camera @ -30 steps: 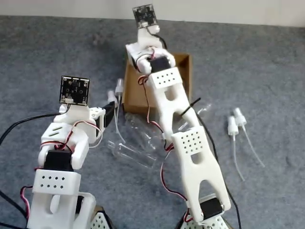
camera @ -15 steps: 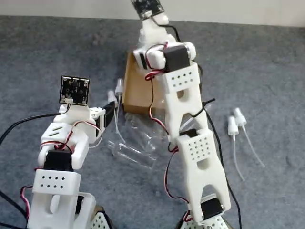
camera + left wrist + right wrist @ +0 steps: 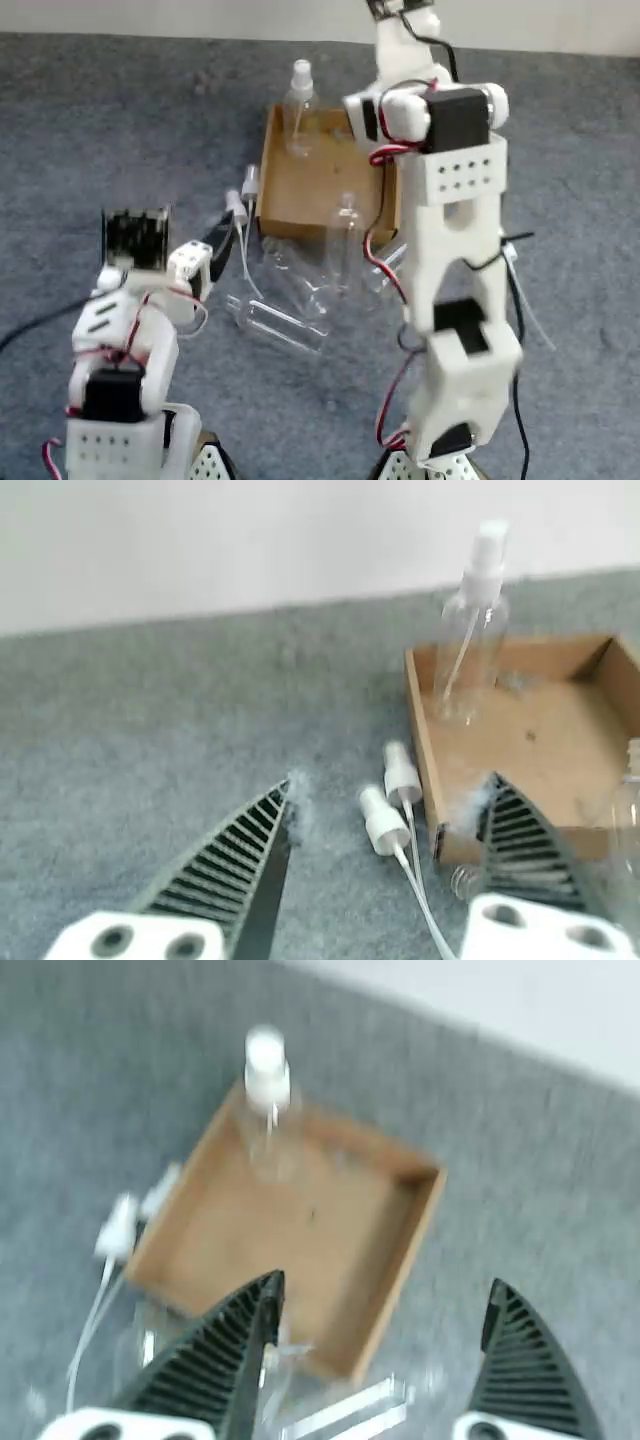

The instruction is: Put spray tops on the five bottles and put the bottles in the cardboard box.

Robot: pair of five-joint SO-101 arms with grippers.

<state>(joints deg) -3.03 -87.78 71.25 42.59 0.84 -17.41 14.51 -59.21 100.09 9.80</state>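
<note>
While one capped bottle (image 3: 299, 105) stands upright in the cardboard box (image 3: 300, 200), both the left pincer (image 3: 390, 790) and the right pincer (image 3: 386, 1285) hang released, holding nothing.

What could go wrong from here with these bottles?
The capped bottle stands upright in a corner of the cardboard box; the open right gripper, if lowered, could tip it. The uncapped bottle that seems to stand by the box's front wall, beside the right arm, looks just as easy to knock over.
</note>
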